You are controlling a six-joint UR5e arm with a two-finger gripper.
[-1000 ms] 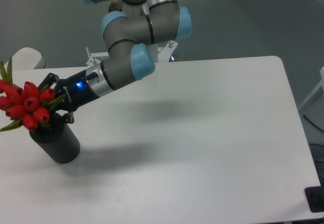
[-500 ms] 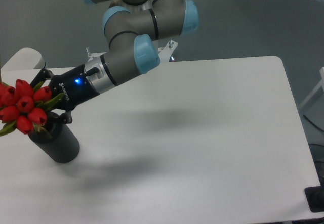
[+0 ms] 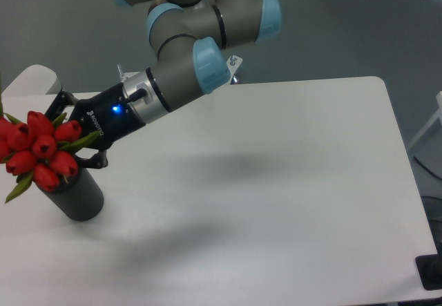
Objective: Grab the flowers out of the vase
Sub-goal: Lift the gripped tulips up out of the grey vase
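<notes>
Tulips (image 3: 40, 150) in a tight red bunch sit at the gripper (image 3: 77, 137) tip, stems running down into the dark vase (image 3: 74, 193) just below it on the counter (image 3: 276, 182), fingers apparently closed around the stems, though leaves partly hide the grasp.

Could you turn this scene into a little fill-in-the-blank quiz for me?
1. The closed tulip buds in the bunch are ____ in colour.
2. The dark matte cylinder vase stands near the ____ edge of the white table.
3. A small ____ light glows on the black hand beside the flowers.
4. The arm's joint caps are light ____.

Missing words: red; left; blue; blue
</notes>
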